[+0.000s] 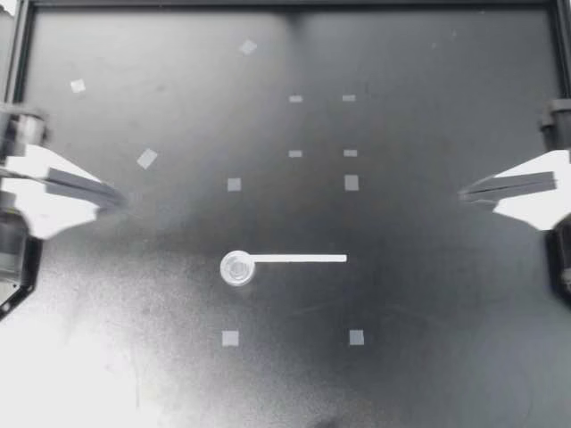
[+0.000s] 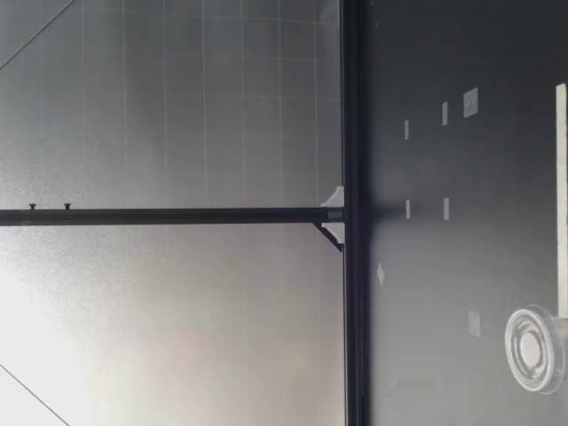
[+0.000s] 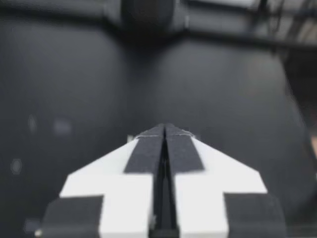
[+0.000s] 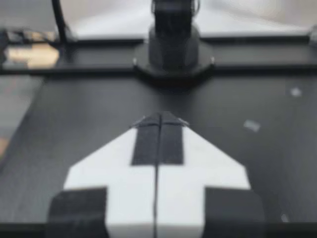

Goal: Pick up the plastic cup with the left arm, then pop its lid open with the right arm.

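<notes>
The left tool (image 1: 114,196) and right tool (image 1: 466,193) both sit with jaws together, empty, at opposite edges of the worktop (image 1: 446,357). The cup (image 1: 237,267) stands mid-worktop, well apart from both, with a strip (image 1: 303,259) touching it. It looks light, so a closed tool nudging it could tip it or send it skidding. The low view shows cup and strip but neither tool, while the wrist views show only closed jaws

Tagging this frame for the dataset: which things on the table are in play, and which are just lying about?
In play, likely: clear round cup; white strip beside it; left pincer and right pincer, both shut, well apart from them.
Lying about: pale tape squares on the black table.
</notes>
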